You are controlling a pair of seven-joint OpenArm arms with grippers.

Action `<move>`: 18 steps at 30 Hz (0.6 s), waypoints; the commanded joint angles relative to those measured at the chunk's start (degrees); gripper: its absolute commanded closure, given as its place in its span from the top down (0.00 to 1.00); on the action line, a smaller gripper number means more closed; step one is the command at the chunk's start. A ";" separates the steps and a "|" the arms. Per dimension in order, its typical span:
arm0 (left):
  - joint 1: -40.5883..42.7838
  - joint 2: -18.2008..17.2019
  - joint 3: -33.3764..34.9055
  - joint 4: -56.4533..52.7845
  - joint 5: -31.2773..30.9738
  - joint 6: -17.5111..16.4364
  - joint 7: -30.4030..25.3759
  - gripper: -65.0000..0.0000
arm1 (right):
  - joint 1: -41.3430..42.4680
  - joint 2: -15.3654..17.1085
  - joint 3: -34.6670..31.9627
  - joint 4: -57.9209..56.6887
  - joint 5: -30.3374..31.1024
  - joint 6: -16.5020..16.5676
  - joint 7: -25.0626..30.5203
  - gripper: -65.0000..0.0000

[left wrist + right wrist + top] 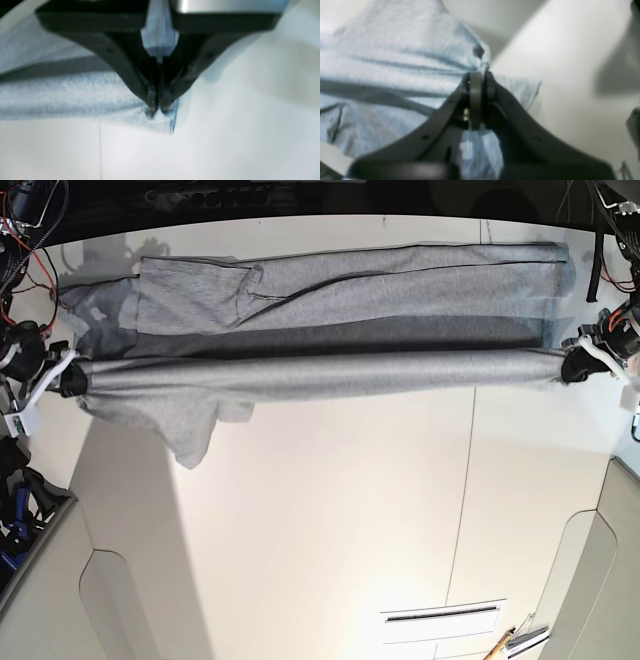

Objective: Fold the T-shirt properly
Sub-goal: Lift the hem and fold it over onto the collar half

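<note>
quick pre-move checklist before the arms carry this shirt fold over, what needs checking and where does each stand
1. Left gripper shut on the T-shirt edge: ok, the tips pinch grey cloth.
2. Right gripper shut on the T-shirt: ok, fabric bunches at the tips.
3. Lifted edge taut between the two grippers: ok, it runs nearly straight in the base view.
4. Sleeve tucked in: not ok, one hangs loose below the lifted edge near the right gripper.
5. Far half flat on the table: not ok, it lies in rumpled folds.
6. Lettering side facing in or out: cannot tell.
</note>
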 commanded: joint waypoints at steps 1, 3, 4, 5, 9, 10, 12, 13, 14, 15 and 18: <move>0.28 -1.46 -0.72 1.07 0.48 0.50 -0.94 0.00 | 0.11 1.27 0.81 0.85 -0.63 -0.28 0.33 0.00; 1.40 -1.46 -0.72 1.07 0.48 0.48 -0.76 0.00 | -1.29 1.25 0.81 0.85 -0.63 -0.28 0.22 0.00; 1.64 -1.44 -0.72 1.07 0.46 0.48 -0.74 0.00 | -1.77 1.25 0.81 0.85 -0.66 -0.28 0.22 0.00; 1.66 -1.44 -0.72 1.07 0.50 0.48 -0.55 0.00 | -2.32 1.27 0.81 0.85 -0.63 -0.28 0.24 0.00; 1.62 -1.44 -0.72 1.07 0.50 0.48 -0.33 0.00 | -3.65 1.25 0.81 0.85 -0.66 -0.28 0.24 0.00; 1.62 -1.46 -0.72 1.07 0.48 0.48 -0.17 0.00 | -3.69 1.25 0.81 0.85 -0.68 -0.28 0.24 0.00; 1.62 -1.46 -0.72 1.07 0.44 0.42 0.26 0.00 | -3.67 1.27 0.81 0.85 -0.63 -0.33 0.15 0.00; 1.62 -1.49 -0.72 1.09 0.42 -1.05 1.53 0.00 | -3.67 1.25 0.81 0.85 -0.59 -0.31 -0.15 0.00; 1.62 -1.49 -0.72 1.11 0.39 -3.28 2.89 0.00 | -3.67 1.25 0.81 0.85 -0.55 -0.31 -0.42 0.00; 1.62 -1.49 -0.72 1.11 0.00 -4.59 3.96 0.00 | -3.67 1.27 0.81 0.85 -0.11 -0.31 -0.87 0.09; 1.62 -1.49 -0.72 1.11 -1.62 -5.11 4.55 0.31 | -3.63 1.27 0.81 0.92 2.86 -0.28 -0.96 0.35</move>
